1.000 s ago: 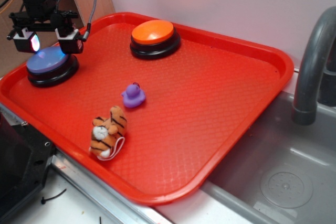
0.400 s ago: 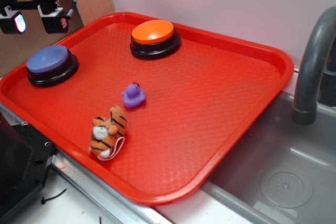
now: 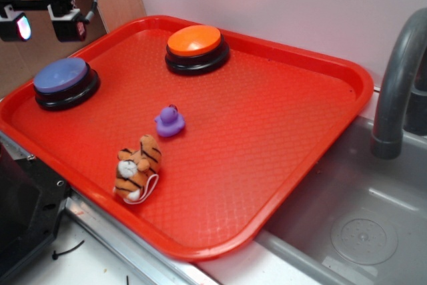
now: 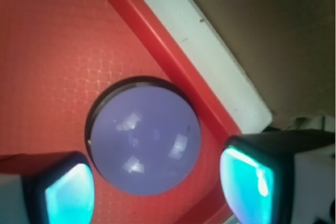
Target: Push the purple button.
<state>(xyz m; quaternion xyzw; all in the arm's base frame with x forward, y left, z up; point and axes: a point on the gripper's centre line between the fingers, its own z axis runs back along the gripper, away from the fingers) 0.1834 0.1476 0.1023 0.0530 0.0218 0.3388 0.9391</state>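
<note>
Near the left corner of the red tray [image 3: 320, 71], the open tool [image 3: 41, 23] hangs above the purple button [image 3: 61, 75] and should descend straight, pressing the dome's centre.

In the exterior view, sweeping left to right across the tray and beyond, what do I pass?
Gripper → purple button → toy tiger → purple duck → orange button → grey faucet.
</note>
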